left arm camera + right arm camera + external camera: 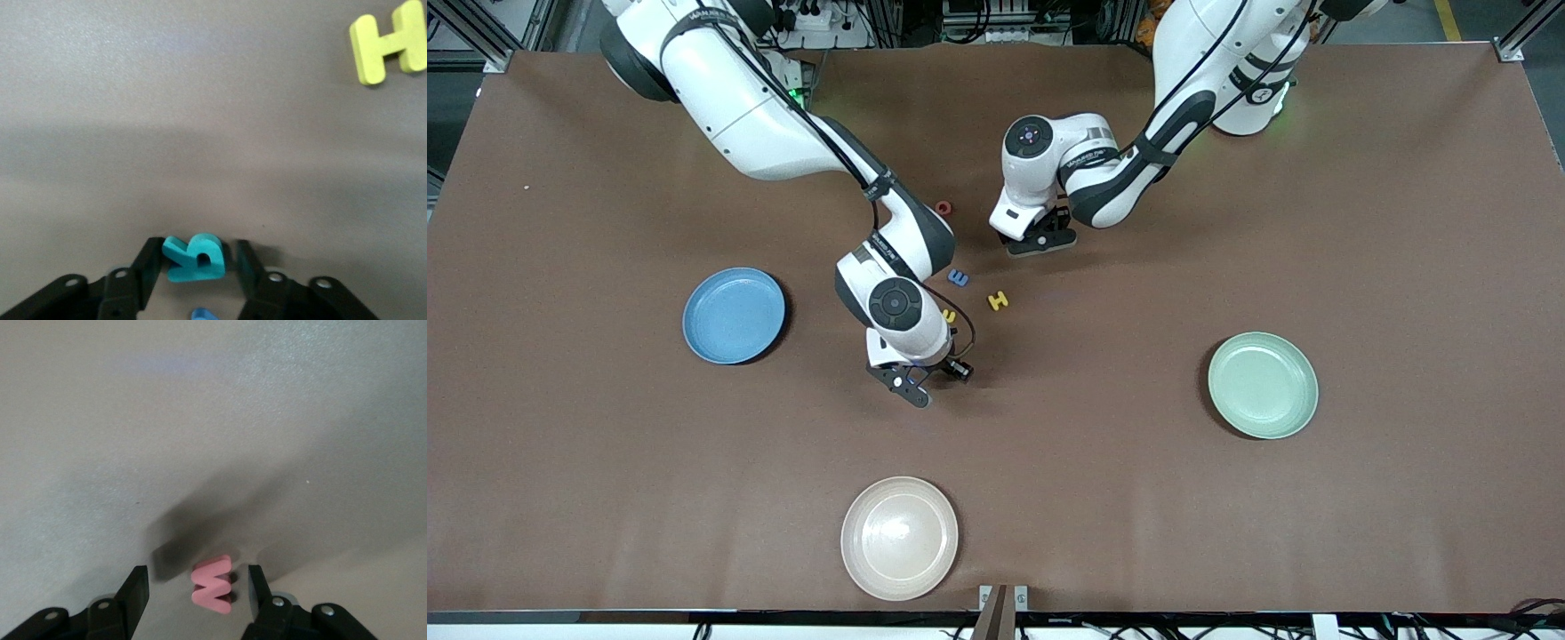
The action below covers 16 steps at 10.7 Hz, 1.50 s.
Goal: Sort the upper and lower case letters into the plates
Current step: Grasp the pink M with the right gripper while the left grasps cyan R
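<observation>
Brown tabletop: all three plates, blue plate [734,315], green plate [1263,385] and beige plate, are seen empty. A teal letter [195,258] is bracketed between the left gripper [195,267]'s half-open jaws; a pink letter [213,584] sits between the right gripper [197,593]'s parted jaws. No sorting is done.

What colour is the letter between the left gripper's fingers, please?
Teal letter, clearest in the left wrist view.

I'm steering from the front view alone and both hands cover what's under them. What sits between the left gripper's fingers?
Observer: A teal letter, lying on the table, fingers close on either side.
Operator: And the right gripper?
Observer: The right gripper straddles a pink letter, fingers apart from it, not gripping.
Operator: Anything else near the left gripper?
Observer: A bit of a blue piece shows just under the gripper; the yellow H lies well clear.
</observation>
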Tool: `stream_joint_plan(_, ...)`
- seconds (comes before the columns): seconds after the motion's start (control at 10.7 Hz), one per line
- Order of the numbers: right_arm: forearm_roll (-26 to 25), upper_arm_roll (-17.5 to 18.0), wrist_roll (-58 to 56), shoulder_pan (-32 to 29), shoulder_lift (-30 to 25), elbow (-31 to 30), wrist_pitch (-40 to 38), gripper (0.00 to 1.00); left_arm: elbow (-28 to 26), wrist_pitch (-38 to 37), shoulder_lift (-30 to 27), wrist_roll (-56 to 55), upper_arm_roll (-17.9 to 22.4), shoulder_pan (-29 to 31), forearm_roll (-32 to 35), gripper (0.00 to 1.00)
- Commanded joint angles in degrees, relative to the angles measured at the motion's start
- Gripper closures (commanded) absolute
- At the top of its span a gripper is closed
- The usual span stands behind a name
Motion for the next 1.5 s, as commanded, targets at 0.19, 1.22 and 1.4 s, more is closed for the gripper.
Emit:
stream_joint_plan(0.19,-1.45,0.64,-0.19,-0.73,0.46,-0.3,0.05,0.34,-0.44,0.54,-1.43,-2.32,-2.08,4.47,3.6,1.0)
stream_joint_plan(1.22,-1.37,0.64,-0.19,-0.64,0.37,-1.0,-0.04,0.86,-0.35,-6.92,-11.46,28.85,-8.68,34.53,3.51,1.0)
stream_joint_plan(1.4,-1.37,0.64,-0.54,-0.72,-0.06,-0.91,-0.48,1.0,-0.26,-8.52,-11.37,34.75,-8.59,37.34,3.51,1.0)
